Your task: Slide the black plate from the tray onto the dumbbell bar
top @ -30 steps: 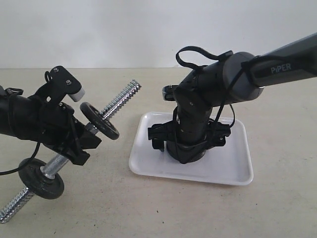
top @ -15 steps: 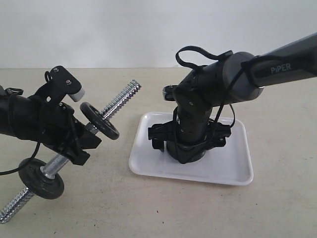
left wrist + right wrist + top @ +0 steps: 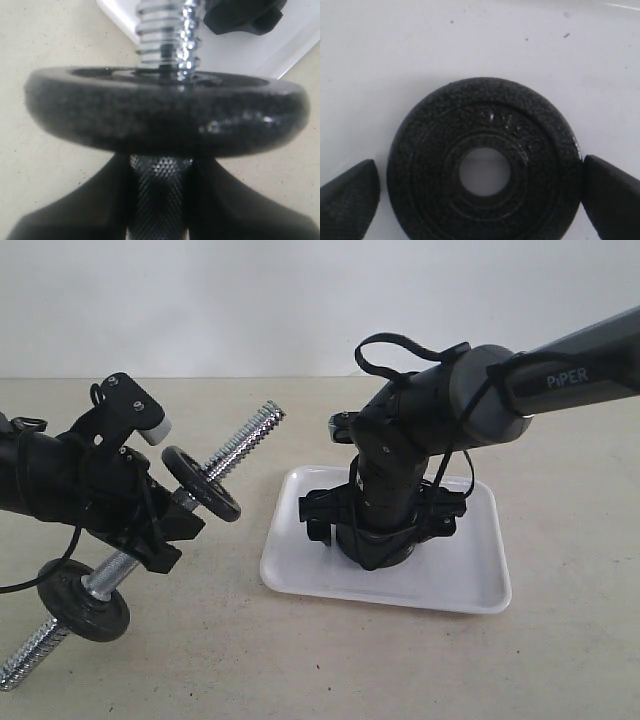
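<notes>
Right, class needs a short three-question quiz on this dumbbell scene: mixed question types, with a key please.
1. True or false: the black plate lies flat on the tray.
2. What does the left tool grip? A) the tray B) the dumbbell bar C) the black plate
3. Fill in: the right tool straddles the black plate with its jaws ____.
Key: 1 true; 2 B; 3 open.
</notes>
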### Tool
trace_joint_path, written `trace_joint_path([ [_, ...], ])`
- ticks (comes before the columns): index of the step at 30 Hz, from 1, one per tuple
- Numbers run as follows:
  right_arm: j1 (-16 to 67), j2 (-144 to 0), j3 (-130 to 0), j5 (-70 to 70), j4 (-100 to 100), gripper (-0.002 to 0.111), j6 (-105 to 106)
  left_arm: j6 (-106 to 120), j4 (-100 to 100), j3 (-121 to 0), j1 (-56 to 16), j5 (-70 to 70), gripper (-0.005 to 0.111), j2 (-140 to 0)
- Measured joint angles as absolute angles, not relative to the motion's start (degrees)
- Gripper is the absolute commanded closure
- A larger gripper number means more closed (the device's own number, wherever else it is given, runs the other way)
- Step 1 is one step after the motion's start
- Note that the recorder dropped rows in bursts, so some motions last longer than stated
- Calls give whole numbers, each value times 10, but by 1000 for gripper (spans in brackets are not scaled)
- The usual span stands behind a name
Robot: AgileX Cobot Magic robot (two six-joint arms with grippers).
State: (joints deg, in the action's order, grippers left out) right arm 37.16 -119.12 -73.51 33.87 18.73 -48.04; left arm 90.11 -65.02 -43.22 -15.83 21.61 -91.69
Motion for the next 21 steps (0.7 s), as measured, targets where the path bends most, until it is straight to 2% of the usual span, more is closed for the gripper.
trace_joint_path([
  [21,372,-1191,-735,334,187,3,-480,901,-650,-432,-158,216,102,-917],
])
